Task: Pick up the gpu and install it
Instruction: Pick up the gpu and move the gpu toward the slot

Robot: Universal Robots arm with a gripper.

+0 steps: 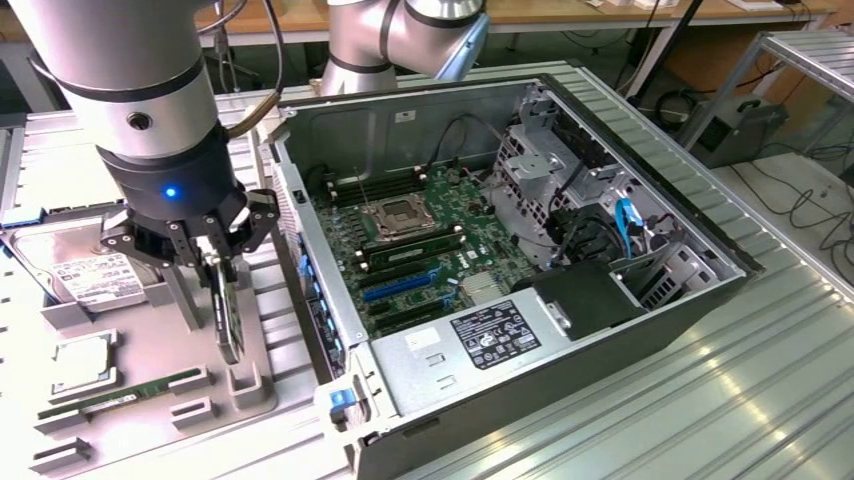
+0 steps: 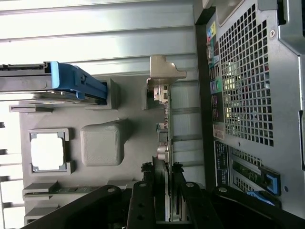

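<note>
1. Fingers (image 2: 144, 202) of the gripper (image 1: 210, 265): partly closed, one on each face of the gpu (image 2: 163, 143), apparently clamping its upper edge.
2. gpu: upright on edge between the fingers, its foot hanging free above the tray (image 1: 260, 400). This pose offers both flat faces to the grip.
3. Tray: drive (image 1: 80, 275), cpu (image 1: 80, 362) and ram (image 1: 120, 397) lie beside the fingers, each in its own recess.
4. Case (image 1: 707, 290): open, just beyond the fingers, with the board (image 1: 414, 245) exposed; its slots hold no gpu yet.
</note>
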